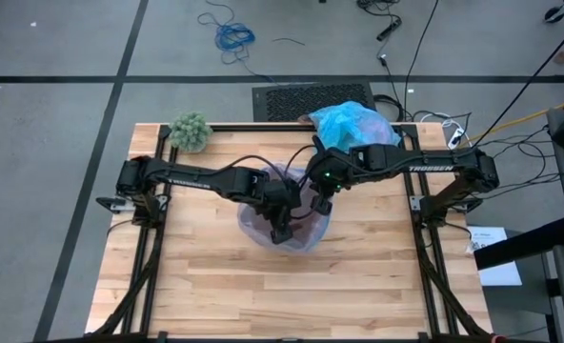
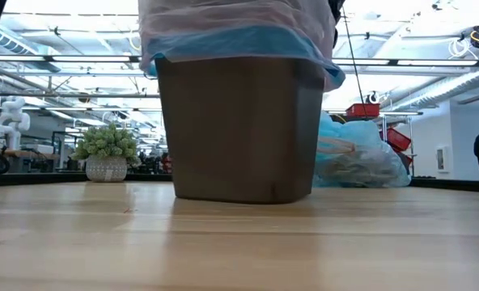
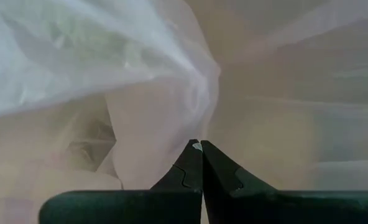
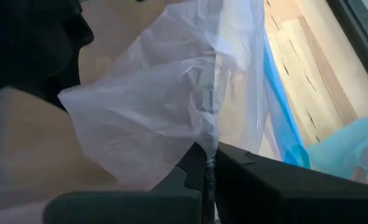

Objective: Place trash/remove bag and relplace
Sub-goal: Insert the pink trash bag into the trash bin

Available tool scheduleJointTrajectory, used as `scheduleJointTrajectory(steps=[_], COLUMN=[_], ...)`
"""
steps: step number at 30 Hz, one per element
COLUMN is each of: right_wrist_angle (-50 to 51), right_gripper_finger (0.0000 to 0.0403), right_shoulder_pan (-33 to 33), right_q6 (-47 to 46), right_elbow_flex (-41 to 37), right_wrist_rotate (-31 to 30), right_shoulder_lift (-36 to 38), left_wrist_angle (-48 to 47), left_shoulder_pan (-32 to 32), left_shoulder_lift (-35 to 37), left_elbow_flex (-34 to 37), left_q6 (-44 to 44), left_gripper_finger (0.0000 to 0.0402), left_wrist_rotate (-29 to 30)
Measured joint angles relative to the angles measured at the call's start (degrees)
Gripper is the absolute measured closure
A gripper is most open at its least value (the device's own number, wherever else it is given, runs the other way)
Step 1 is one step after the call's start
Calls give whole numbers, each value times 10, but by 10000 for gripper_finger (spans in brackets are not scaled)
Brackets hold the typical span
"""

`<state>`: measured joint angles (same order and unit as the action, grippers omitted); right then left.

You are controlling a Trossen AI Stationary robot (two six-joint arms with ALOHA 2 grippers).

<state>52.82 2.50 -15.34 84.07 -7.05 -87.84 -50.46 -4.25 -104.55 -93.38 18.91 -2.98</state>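
The blue bag (image 1: 353, 124), full and knotted-looking, lies on the table's far edge, well apart from both sets of jaws, so removal looks done. The job in hand is the replacement: a pink liner (image 1: 284, 227) with a blue rim sits in the brown bin (image 2: 239, 129) mid-table, its hem draped over the bin's lip. Left gripper (image 3: 201, 149) is down inside the liner, jaws pressed together with a fold of film just ahead of the tips; whether any film is caught between them, cannot tell. Right gripper (image 4: 207, 163) is at the liner's rim, jaws pinching a gathered pleat of the pink film, blue hem just beside them. No trash seen in these views; the bin's inside is hidden by film. Green potted plant (image 1: 190, 131) sits at the far left corner, out of the way. Risks, by my reading: film is thin, so a pull by either arm could tear it or drag the hem off the lip; the light bin could tip or slide if both arms tug; the two wrists are close together and could collide.
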Motion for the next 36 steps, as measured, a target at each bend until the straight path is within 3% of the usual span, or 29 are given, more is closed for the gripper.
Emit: scheduleJointTrajectory(steps=[12,17,22,26,36], right_wrist_angle=[-2,-3,-6,-6,-10], right_gripper_finger=[403,403,403,403,403], right_shoulder_pan=[0,0,1,1,0], right_q6=[64,86,90,88,85], right_elbow_flex=[0,0,-1,-2,-2], right_wrist_rotate=[20,25,24,24,27], right_shoulder_lift=[0,-1,-1,-1,-1], left_wrist_angle=[-33,-34,-34,-18,-11], left_shoulder_pan=[1,15,16,20,20], left_shoulder_lift=[5,13,18,18,11], left_elbow_flex=[1,3,2,2,4], left_q6=[-32,77,150,203,195], left_gripper_finger=[401,401,402,402,402], left_wrist_rotate=[-37,-38,12,12,20])
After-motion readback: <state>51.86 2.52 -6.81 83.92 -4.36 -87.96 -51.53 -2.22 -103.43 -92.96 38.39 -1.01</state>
